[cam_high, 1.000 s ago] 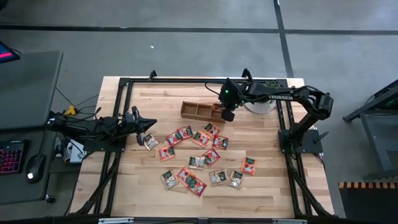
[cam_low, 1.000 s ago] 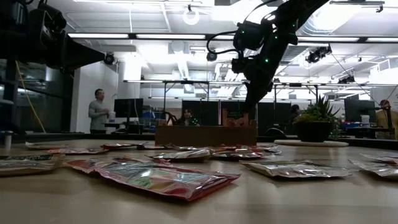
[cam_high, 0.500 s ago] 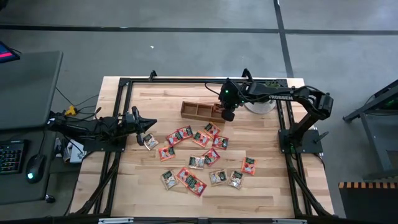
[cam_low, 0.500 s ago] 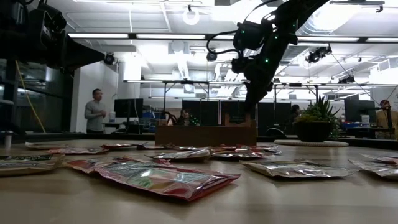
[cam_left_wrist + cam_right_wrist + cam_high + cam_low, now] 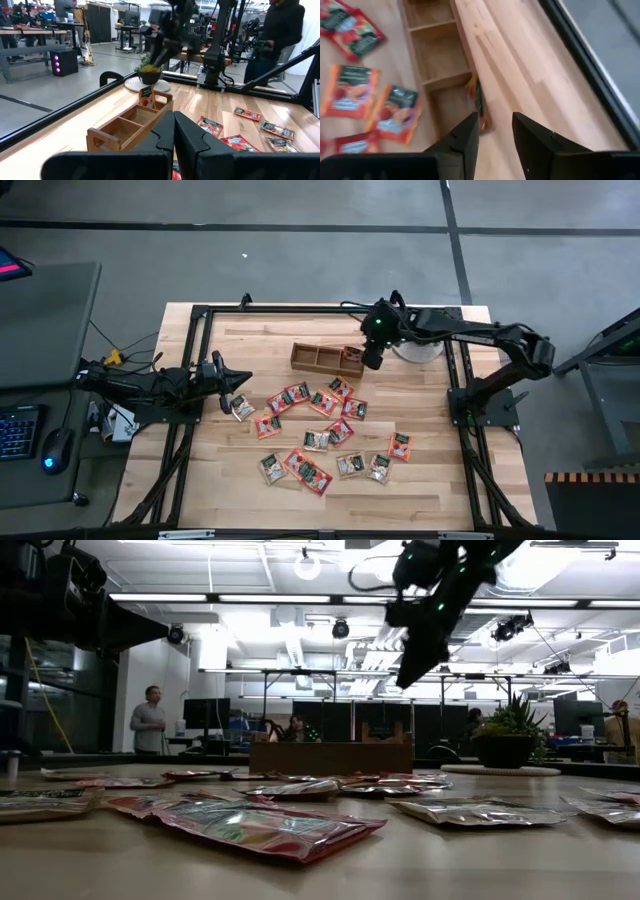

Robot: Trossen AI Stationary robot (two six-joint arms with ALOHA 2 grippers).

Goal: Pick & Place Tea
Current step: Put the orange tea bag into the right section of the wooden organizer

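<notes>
Right gripper (image 5: 371,361) hangs above the right end of the wooden tray (image 5: 325,360), lifted clear of it; in the low view it sits high over the tray (image 5: 330,757) with open air beneath. Right wrist view: fingers (image 5: 465,134) spread with a gap between them, nothing held.

One red-orange sachet (image 5: 475,95) stands on edge in the tray's end compartment, leaning against the side wall. The same sachet (image 5: 146,96) shows upright in the left wrist view, in the compartment nearest the potted plant (image 5: 149,73). The other two compartments look bare.

Loose sachets (image 5: 322,437) lie flat and scattered on the tabletop (image 5: 230,480), a mix of red-orange and pale ones, spreading from 7 o'clock to 4 o'clock of the tray, near it but apart. One more sachet (image 5: 241,409) lies just beside the left gripper's tip.

Left gripper (image 5: 233,382) hangs high at the tabletop's 9 o'clock edge, well apart from the tray. Left wrist view: its fingers (image 5: 187,137) pressed together, pinching nothing.

A person (image 5: 151,722) stands in the room behind the tabletop.
</notes>
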